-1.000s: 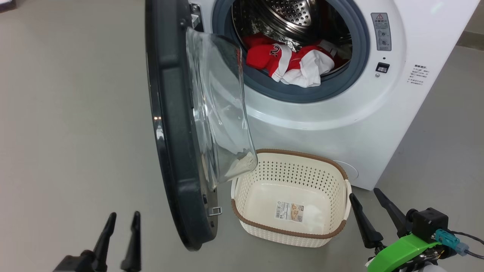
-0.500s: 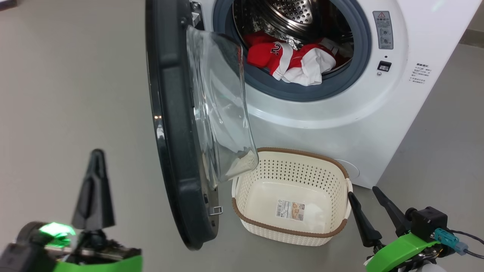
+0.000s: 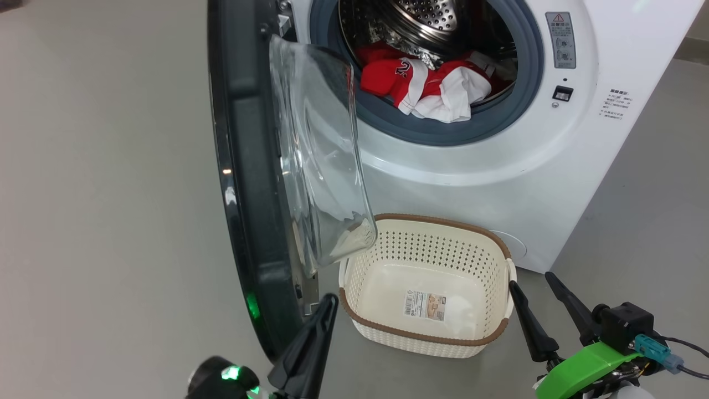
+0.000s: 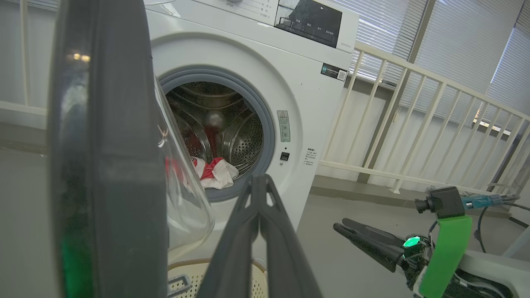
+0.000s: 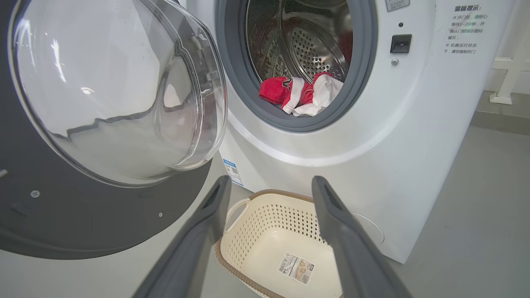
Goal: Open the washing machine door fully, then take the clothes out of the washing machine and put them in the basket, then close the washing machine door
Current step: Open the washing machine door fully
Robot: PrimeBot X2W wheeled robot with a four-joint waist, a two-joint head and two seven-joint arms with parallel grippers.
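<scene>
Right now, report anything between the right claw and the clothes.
Nothing visible does. The open right claw faces the clothes in the drum; the washing machine door hangs left of that path, and the basket sits on the floor below it.

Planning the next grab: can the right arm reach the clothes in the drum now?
Probably yes. The washing machine door is swung out left, the drum mouth is uncovered, and the clothes lie at its front lip. The right fingers stand open; the basket sits below the path.
</scene>
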